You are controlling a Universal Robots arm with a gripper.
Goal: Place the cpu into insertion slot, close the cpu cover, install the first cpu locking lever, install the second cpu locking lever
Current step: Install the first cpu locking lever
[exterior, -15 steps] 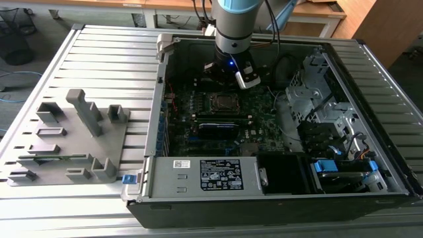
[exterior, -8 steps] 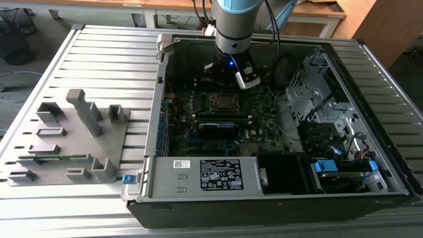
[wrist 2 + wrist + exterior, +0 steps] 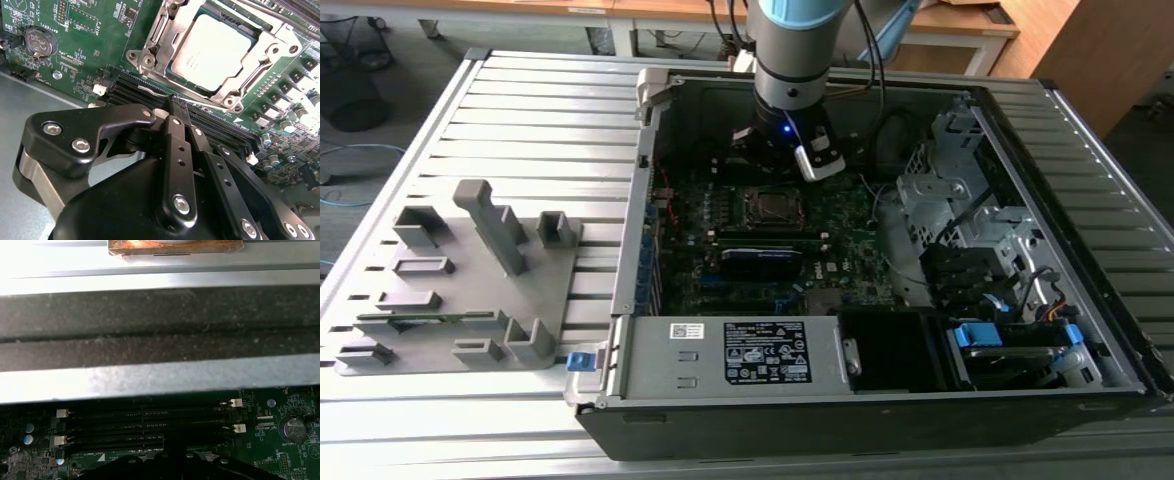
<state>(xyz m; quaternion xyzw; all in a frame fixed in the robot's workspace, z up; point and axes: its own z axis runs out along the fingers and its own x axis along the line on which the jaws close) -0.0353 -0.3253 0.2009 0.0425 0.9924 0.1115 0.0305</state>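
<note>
Nearest us in the second wrist view, the black pincer (image 3: 176,102) has its fingers pressed together on nothing. It hangs over the long black memory slots (image 3: 145,87) just beside the square, silvery-rimmed insertion slot (image 3: 137,56). That slot holds the pale silver-grey square cpu (image 3: 212,50), with the thin silvery cpu cover frame (image 3: 192,84) lying flat around it. The slot sits on the green circuit board (image 3: 80,50) inside the open grey metal computer case (image 3: 638,250), on the slatted grey counter (image 3: 520,110).

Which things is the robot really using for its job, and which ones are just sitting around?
For the job: cpu, cpu cover framing it, gripper.
Just lying about: memory slots, coin battery, grey holder tray, power supply box.
</note>
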